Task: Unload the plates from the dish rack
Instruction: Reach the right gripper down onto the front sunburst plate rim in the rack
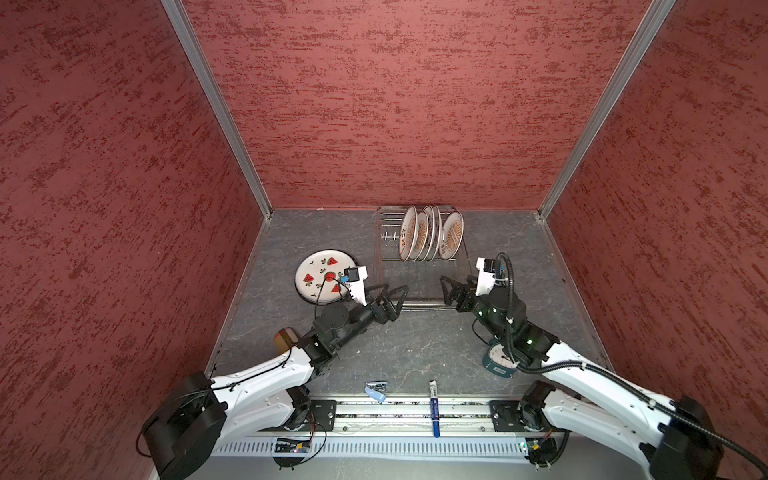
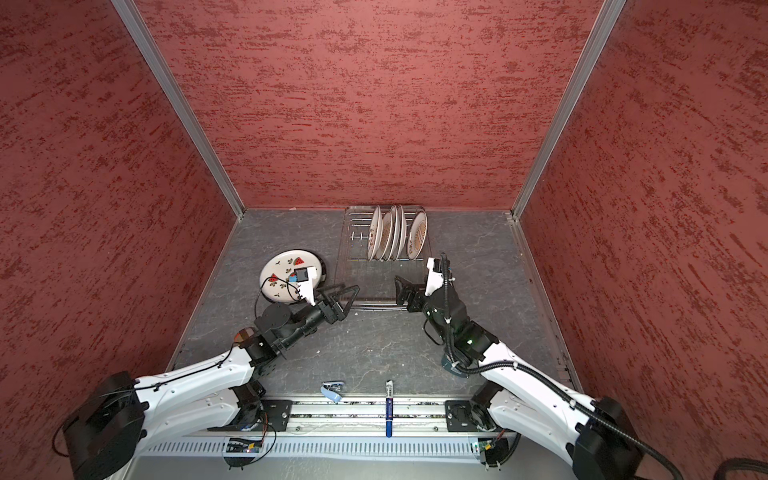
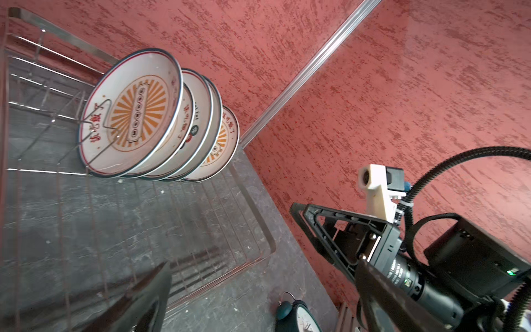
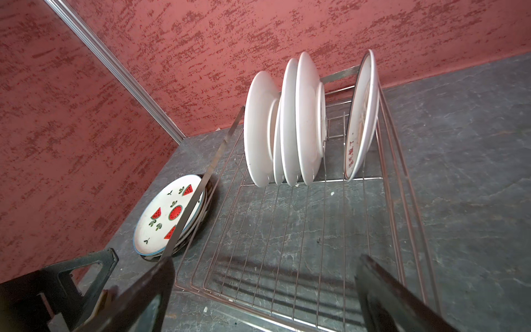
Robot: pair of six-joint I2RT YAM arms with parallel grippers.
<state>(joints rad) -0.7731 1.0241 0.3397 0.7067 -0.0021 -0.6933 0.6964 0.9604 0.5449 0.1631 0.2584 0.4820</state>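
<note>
The silver wire dish rack (image 1: 420, 306) (image 2: 376, 305) stands at the back middle of the floor. Several plates (image 1: 428, 232) (image 2: 395, 232) stand upright in its far end. The left wrist view shows their orange sunburst faces (image 3: 135, 115). The right wrist view shows white backs (image 4: 287, 120), with one plate (image 4: 362, 115) standing apart. A short stack topped by a watermelon plate (image 1: 320, 274) (image 2: 284, 270) (image 4: 169, 215) lies flat left of the rack. My left gripper (image 1: 397, 287) (image 3: 264, 267) and right gripper (image 1: 456, 279) (image 4: 265, 264) hover open and empty at the rack's near corners, facing each other.
A teal alarm clock (image 1: 496, 363) (image 3: 296, 316) sits under my right arm. A blue pen (image 1: 434, 409) and a small light-blue item (image 1: 376, 391) lie at the front edge. A brown object (image 1: 284, 338) sits by my left arm. Red walls close three sides.
</note>
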